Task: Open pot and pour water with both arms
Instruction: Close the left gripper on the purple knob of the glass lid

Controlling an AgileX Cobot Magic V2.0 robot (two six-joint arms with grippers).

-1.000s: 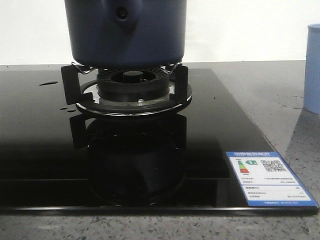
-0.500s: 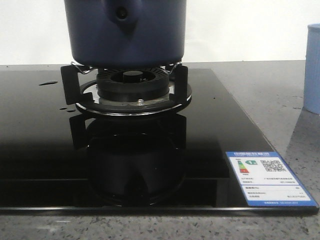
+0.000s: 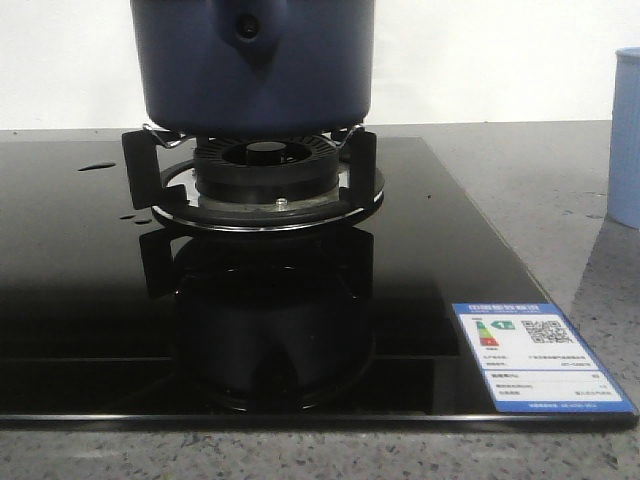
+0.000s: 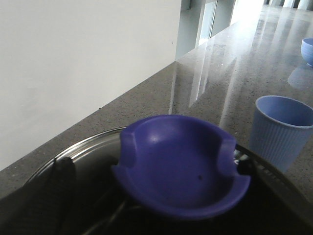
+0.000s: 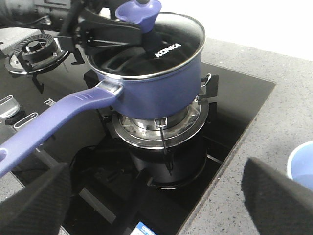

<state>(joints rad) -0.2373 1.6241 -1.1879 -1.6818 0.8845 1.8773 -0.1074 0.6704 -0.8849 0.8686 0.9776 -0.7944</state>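
The pot (image 5: pixel 146 83) sits on the burner (image 3: pixel 262 175), lid (image 5: pixel 161 44) still on, left fingers (image 5: pixel 105 32) around its knob (image 4: pixel 181 183) to lift it off, right fingers (image 5: pixel 283 196) spread wide nearby.

We see the pot (image 3: pixel 252 65) on the burner (image 3: pixel 266 180) | glossy black hob (image 3: pixel 80 290) | label (image 3: pixel 535 357) near corner | pale cup (image 3: pixel 625 138) at right edge.
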